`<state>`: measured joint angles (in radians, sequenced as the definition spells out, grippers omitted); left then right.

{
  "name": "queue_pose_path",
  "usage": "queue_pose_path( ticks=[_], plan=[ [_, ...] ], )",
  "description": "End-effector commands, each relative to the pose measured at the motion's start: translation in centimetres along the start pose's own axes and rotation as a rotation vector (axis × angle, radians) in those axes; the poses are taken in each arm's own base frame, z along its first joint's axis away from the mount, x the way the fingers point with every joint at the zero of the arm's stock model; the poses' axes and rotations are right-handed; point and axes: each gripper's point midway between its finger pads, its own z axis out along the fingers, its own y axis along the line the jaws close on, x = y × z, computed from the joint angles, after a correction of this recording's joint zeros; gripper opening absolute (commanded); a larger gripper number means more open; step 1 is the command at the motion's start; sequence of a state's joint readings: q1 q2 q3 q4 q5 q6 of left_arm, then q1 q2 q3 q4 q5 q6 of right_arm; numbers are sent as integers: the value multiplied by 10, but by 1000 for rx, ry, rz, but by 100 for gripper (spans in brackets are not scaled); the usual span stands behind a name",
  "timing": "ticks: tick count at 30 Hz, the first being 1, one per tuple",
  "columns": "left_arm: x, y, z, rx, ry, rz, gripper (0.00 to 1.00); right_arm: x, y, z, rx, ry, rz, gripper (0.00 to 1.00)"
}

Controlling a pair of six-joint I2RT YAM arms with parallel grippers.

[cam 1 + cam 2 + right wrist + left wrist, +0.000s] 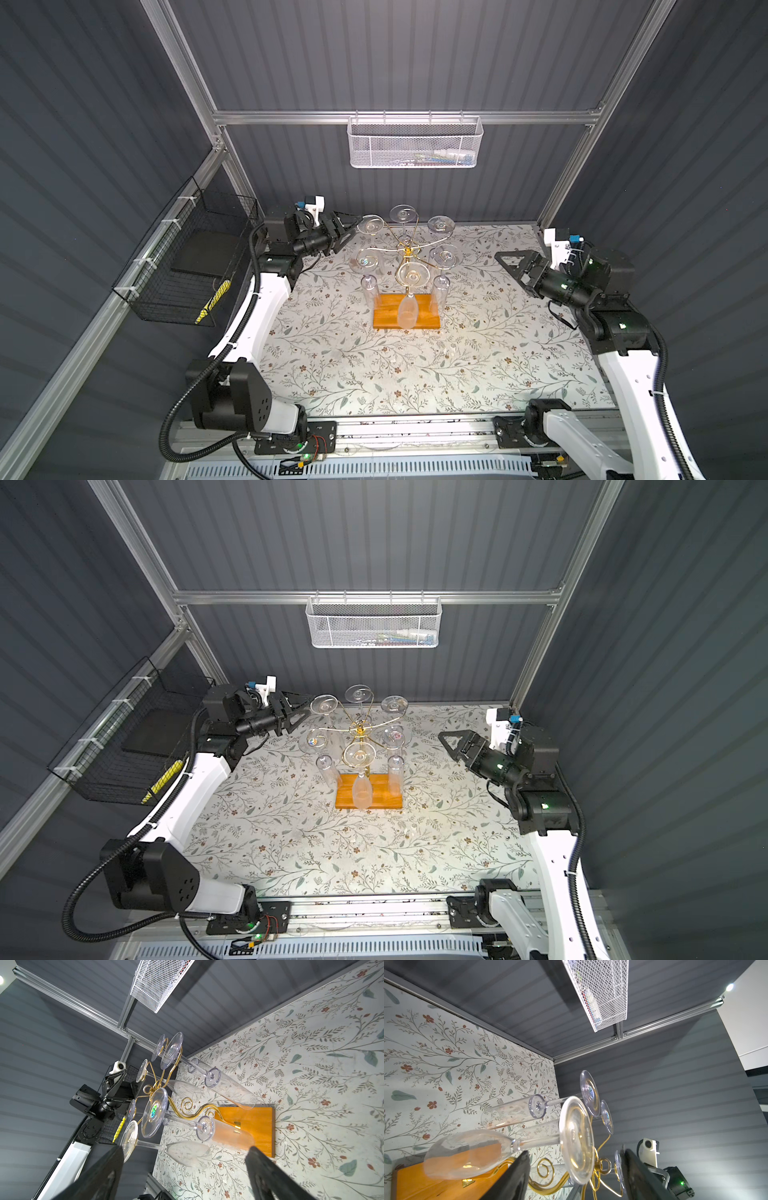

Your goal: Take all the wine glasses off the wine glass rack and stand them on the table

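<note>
Jaws of left gripper (351,230) apart by upper-left wine glass (370,224) on wine glass rack (384,318), contact unclear; right gripper (512,266) agape, empty.

No text, brand or number can be read in any view. Small iridescent stickers (154,1110) are seen on the foot of more than one wine glass (204,1128) hung on the wine glass rack (384,313), but their print cannot be made out. The coloured packaging (440,157) in the white mesh basket (415,143) is too blurred to be read.

Upright gold wine glass rack (407,250), six clear glasses (407,311) inverted on arms
</note>
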<state>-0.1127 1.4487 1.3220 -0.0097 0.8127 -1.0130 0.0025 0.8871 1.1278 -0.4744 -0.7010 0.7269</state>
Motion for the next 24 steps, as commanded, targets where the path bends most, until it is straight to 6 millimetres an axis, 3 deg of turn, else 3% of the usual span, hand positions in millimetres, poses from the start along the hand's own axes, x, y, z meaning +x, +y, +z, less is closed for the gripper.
queue_pose_path(
  ticks=[1, 14, 24],
  plan=[
    [3, -4, 5, 29, 18, -17, 68, -4, 16, -5, -40, -9, -23, 93],
    [1, 0, 11, 41, 7, -72, 45, -2, 13, -4, -34, -6, -15, 93],
    [4, 7, 13, 30, 14, -87, 38, 0, 10, -3, -25, -3, -6, 92]
  ],
)
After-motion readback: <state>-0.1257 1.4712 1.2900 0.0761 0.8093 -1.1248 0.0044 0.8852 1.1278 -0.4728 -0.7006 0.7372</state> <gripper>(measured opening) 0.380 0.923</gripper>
